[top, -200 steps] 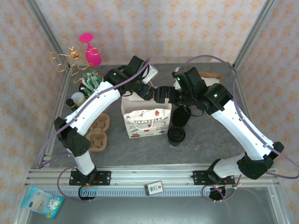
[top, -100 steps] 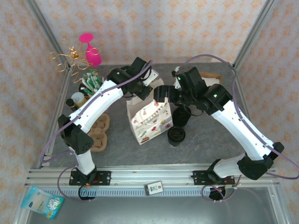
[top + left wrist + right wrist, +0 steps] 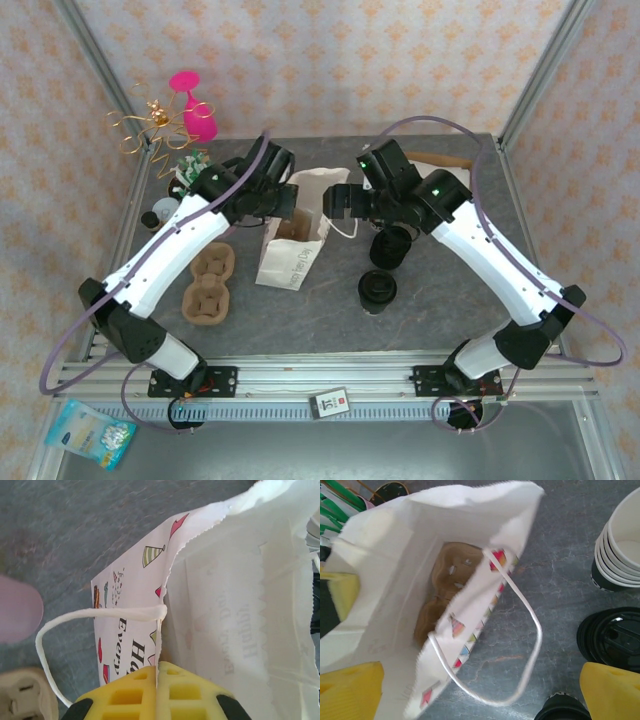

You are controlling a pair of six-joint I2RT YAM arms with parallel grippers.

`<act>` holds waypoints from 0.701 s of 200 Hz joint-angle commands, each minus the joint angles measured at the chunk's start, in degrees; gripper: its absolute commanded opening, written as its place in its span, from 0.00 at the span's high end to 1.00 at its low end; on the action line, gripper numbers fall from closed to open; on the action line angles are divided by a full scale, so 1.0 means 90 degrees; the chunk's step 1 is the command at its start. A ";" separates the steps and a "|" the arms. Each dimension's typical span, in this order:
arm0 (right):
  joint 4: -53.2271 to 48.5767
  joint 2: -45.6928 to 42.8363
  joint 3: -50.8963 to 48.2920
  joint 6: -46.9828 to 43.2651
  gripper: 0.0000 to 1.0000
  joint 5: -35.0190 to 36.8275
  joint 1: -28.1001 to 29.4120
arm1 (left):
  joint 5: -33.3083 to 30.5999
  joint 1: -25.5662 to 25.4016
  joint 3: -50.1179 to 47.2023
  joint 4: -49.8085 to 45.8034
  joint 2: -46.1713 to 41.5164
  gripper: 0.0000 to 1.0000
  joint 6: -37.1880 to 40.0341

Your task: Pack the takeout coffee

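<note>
On the grey worktop (image 3: 300,320) the paper bag (image 3: 287,262) stands at centre frame, mouth up (a brown cup tray (image 3: 447,577) lies inside). The left hand (image 3: 157,677) is pinched tight on the bag's rim. The right hand (image 3: 481,692) hovers at the handle side, fingers spread wide and empty. The takeout coffee (image 3: 377,290) stands upright to the lower right of the bag, apart from it and much nearer the right hand, which I judge should fetch it.

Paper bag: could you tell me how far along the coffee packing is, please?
Done: a brown carrier lies inside the bag. In hand: the left gripper pinches the bag's rim, the right gripper open beside it. Remaining: the takeout coffee stands on the table, outside.
</note>
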 commanded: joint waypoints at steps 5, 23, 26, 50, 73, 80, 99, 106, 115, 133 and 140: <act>-0.0286 0.0047 0.0267 0.0106 0.00 0.0191 -0.0021 | -0.0002 0.0103 -0.0367 0.0550 -0.0445 0.95 -0.1321; -0.0297 0.0089 0.0281 0.0080 0.00 0.0245 0.0004 | 0.0316 0.0153 -0.0841 0.1089 -0.0725 0.96 -0.2032; -0.0294 0.0082 0.0279 0.0086 0.00 0.0254 0.0008 | 0.0363 0.0152 -0.0894 0.1167 -0.0767 0.96 -0.2150; -0.0215 0.0070 0.0246 0.0042 0.00 0.0212 0.0037 | 0.0460 0.0226 -0.1427 0.1832 -0.1219 0.96 -0.2831; -0.0269 0.0161 0.0267 0.0002 0.00 0.0263 0.0082 | 0.0467 0.0526 -0.1737 0.2004 -0.1579 0.97 -0.3197; -0.0307 0.0222 0.0316 -0.0004 0.00 0.0279 0.0104 | 0.0587 0.0574 -0.1825 0.2165 -0.1679 0.97 -0.3258; -0.0389 0.0392 0.0461 -0.0030 0.00 0.0290 0.0205 | 0.0683 0.0605 -0.2079 0.2316 -0.1804 0.97 -0.3421; -0.0400 0.0443 0.0500 -0.0053 0.00 0.0292 0.0254 | 0.0816 0.0616 -0.2167 0.2360 -0.1813 0.97 -0.3423; -0.0435 0.0495 0.0541 -0.0048 0.00 0.0349 0.0299 | 0.0891 0.0658 -0.2260 0.2359 -0.1844 0.97 -0.3471; -0.0554 0.0519 0.0596 -0.0041 0.00 0.0585 0.0319 | 0.0711 0.0693 -0.2429 0.2368 -0.1999 0.95 -0.3324; -0.0558 0.0491 0.0577 -0.0037 0.00 0.0653 0.0318 | 0.0674 0.0732 -0.2442 0.2270 -0.1994 0.94 -0.3209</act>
